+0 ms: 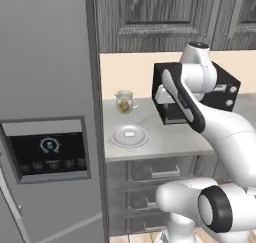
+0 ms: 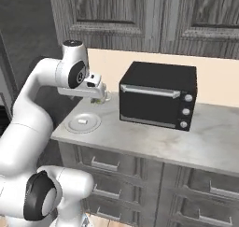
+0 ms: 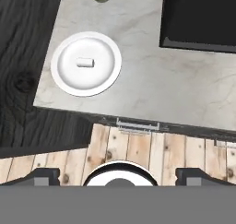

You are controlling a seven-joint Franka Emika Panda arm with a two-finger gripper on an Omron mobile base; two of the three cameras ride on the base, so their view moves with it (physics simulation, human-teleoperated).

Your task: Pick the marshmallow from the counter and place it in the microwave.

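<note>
We are seeing the marshmallow (image 3: pixel 85 62) lying on a round white plate (image 3: pixel 69 82) at the bench's (image 3: pixel 138 89) left end, a glass jar (image 1: pixel 124 102) standing behind, while our jaws (image 3: pixel 118 174) are hanging spread wide above the bench's front edge.

The counter (image 3: pixel 138 89) looks like pale grey marbled stone, smooth and matt, and the plate (image 3: pixel 64 80) on it like smooth white ceramic. The marshmallow (image 3: pixel 85 62) looks soft and matt white. The floor (image 3: pixel 138 154) is light wood planks with knots; the cabinets (image 2: pixel 112 11) are dark grained wood.
</note>
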